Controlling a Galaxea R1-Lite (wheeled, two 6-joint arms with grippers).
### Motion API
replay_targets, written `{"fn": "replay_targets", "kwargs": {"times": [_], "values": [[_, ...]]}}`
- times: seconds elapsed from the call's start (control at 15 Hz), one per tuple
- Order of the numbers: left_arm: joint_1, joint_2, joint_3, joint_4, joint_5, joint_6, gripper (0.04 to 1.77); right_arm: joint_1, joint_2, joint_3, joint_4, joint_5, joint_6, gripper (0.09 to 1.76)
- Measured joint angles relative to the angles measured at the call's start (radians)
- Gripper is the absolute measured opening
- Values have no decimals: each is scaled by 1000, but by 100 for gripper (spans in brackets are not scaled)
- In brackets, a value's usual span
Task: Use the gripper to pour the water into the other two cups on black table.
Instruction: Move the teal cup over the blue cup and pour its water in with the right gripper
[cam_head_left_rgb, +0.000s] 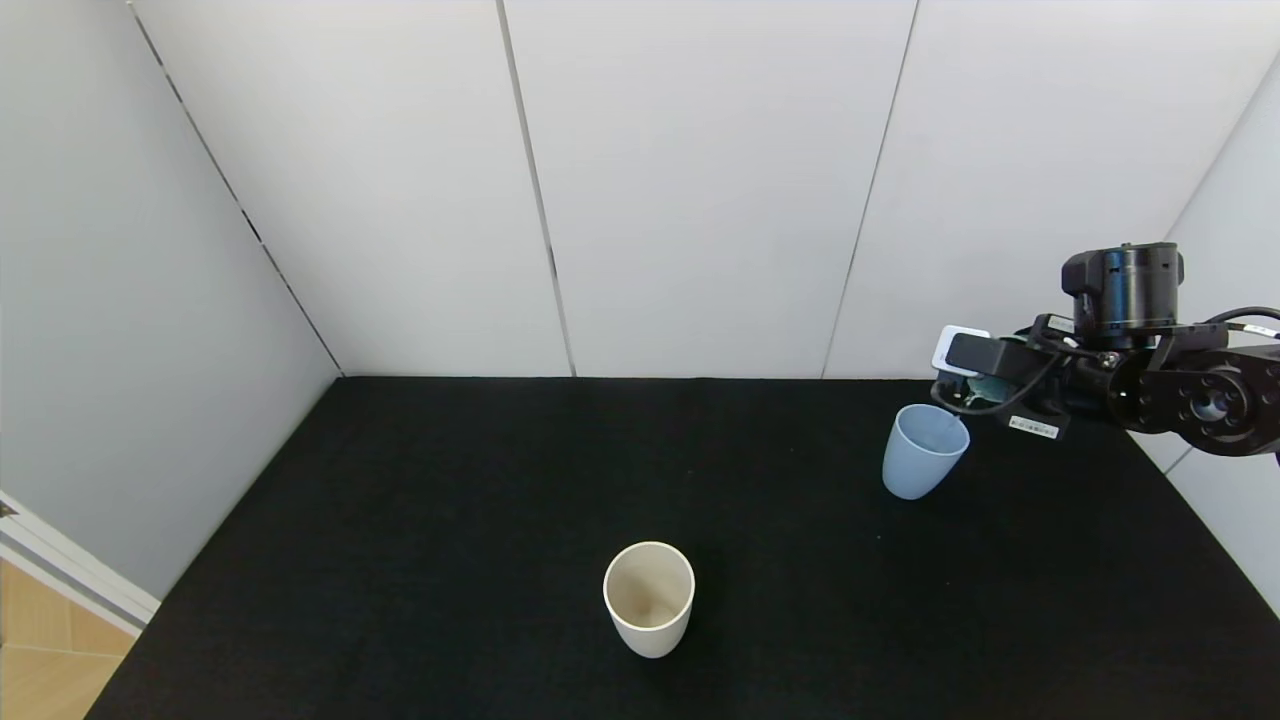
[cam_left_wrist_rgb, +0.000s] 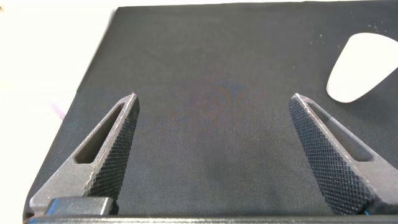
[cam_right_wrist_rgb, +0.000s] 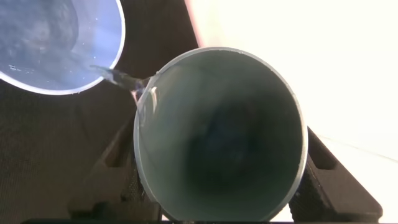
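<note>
My right gripper (cam_head_left_rgb: 978, 388) is at the table's far right, shut on a teal-green cup (cam_head_left_rgb: 988, 384) tipped over the light blue cup (cam_head_left_rgb: 922, 450). In the right wrist view the gripper (cam_right_wrist_rgb: 221, 171) holds the teal cup (cam_right_wrist_rgb: 217, 137) by its sides, and a thin stream of water (cam_right_wrist_rgb: 121, 78) runs from its rim into the blue cup (cam_right_wrist_rgb: 56, 43). The cream-white cup (cam_head_left_rgb: 649, 598) stands upright in the front middle of the black table (cam_head_left_rgb: 400, 520). My left gripper (cam_left_wrist_rgb: 214, 96) is open and empty well above the table, with the cream cup (cam_left_wrist_rgb: 364, 68) ahead of it.
White walls close off the table at the back and on both sides. A strip of wooden floor (cam_head_left_rgb: 45, 650) shows past the table's front left corner.
</note>
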Motion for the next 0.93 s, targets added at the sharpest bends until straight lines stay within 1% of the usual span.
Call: {"fn": "replay_targets", "kwargs": {"times": [0.13,0.27,0.4,0.53,0.73,0.87,0.93], "values": [[0,0,0,0,0,0,172,-3,0,8,2,3,18,123],[0,0,0,0,0,0,172,-6,-1,11,19,6,68,123],[0,0,0,-1,0,0,172,-6,-6,6,82,17,153,123],[0,0,0,-2,0,0,172,-5,-15,-17,141,59,257,123],[0,0,0,-2,0,0,172,-3,-23,-41,156,108,395,123],[0,0,0,-2,0,0,172,1,-30,-70,173,130,446,123],[0,0,0,-2,0,0,172,3,-36,-88,212,142,461,123]]}}
